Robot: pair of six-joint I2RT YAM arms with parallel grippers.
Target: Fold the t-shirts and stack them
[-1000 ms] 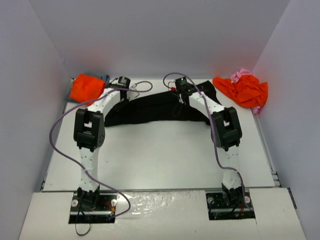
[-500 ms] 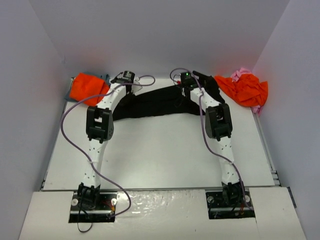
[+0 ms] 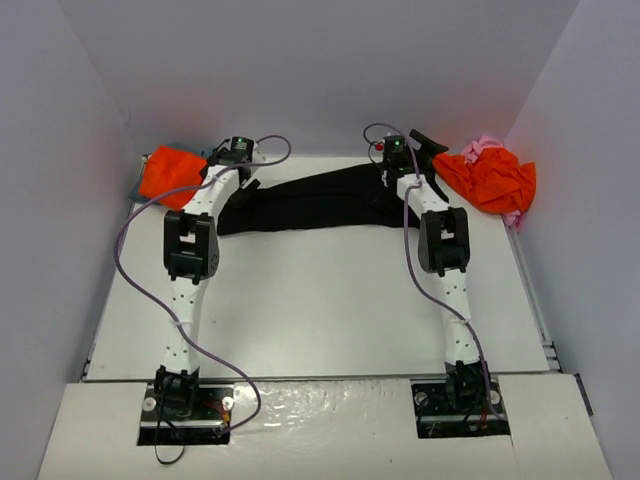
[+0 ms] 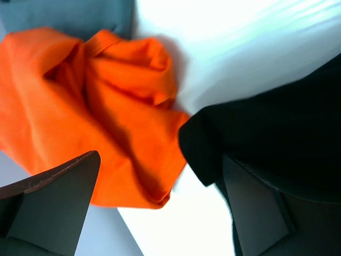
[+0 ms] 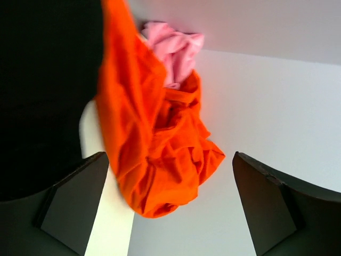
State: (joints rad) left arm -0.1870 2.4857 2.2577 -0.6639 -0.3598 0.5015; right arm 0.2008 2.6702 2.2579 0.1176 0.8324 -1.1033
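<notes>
Orange shirt on the left [image 3: 168, 175]: crumpled just off the black shirt's [image 3: 320, 200] left end, almost touching its corner; a blue-grey shirt [image 4: 64, 16] shows beyond it.
Left gripper [image 4: 161, 160]: over the black shirt's left end, fingers spread wide, nothing between them.
Black shirt: a long, uneven band across the far part of the table [image 3: 320, 300], held by neither arm.
Right gripper [image 5: 170, 154]: above the black shirt's right end, fingers wide apart and empty.
Orange shirt on the right [image 3: 495, 180]: heaped just off the black shirt's right end, with a pink shirt [image 3: 485, 148] behind it.
Risk at the left end: a pinch here could catch orange cloth along with the black corner, because the two lie so close, and drag that pile into the fold.
Risk at the right end: the same snag, as orange cloth lies right beside the black edge.
Risk in the fold: if the two arms grip at uneven spots, or take only the top layer, the soft band would likely skew or fall open.
</notes>
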